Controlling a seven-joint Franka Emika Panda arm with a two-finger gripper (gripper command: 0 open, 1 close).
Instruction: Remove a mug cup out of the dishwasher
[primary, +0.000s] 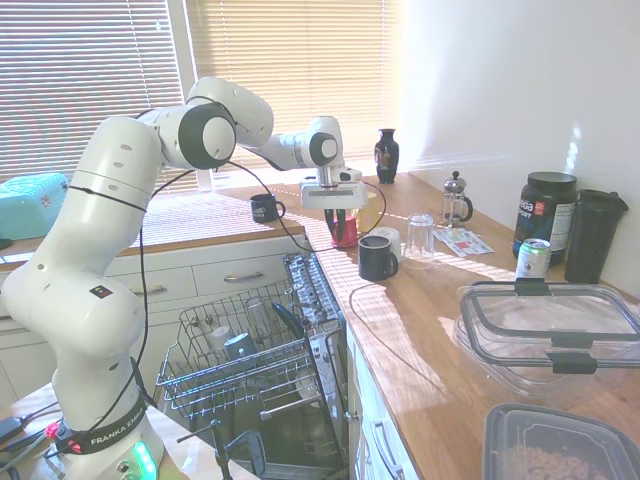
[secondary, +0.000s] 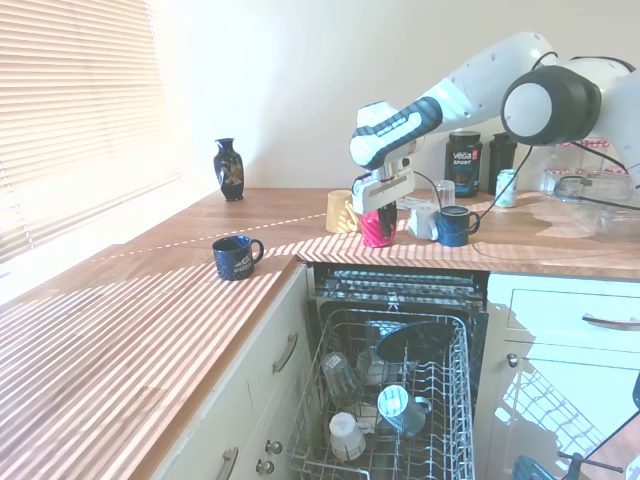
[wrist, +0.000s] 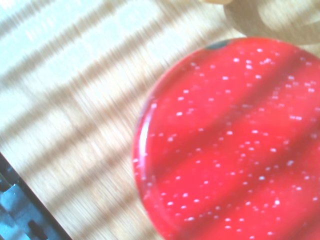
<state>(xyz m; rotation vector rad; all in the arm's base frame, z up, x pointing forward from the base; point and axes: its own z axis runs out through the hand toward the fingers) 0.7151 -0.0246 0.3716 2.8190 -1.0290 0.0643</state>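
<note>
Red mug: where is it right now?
The red mug is out of the dishwasher, on the wooden counter just behind the open rack, under the gripper, between the yellow mug and a navy mug.

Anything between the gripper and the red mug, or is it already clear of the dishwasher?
Nothing visible in the way. The gripper is right at the red mug, which is on or just above the wooden counter, beside the yellow mug, outside the dishwasher.

We see hard sunlight pour through the window blinds (primary: 290, 70), laying striped shadows across the wooden counter (secondary: 120, 330) and bleaching the wall. The exterior views bend at their edges. Our wrist view is soft, the red mug cup (wrist: 230, 145) blurred.
</note>
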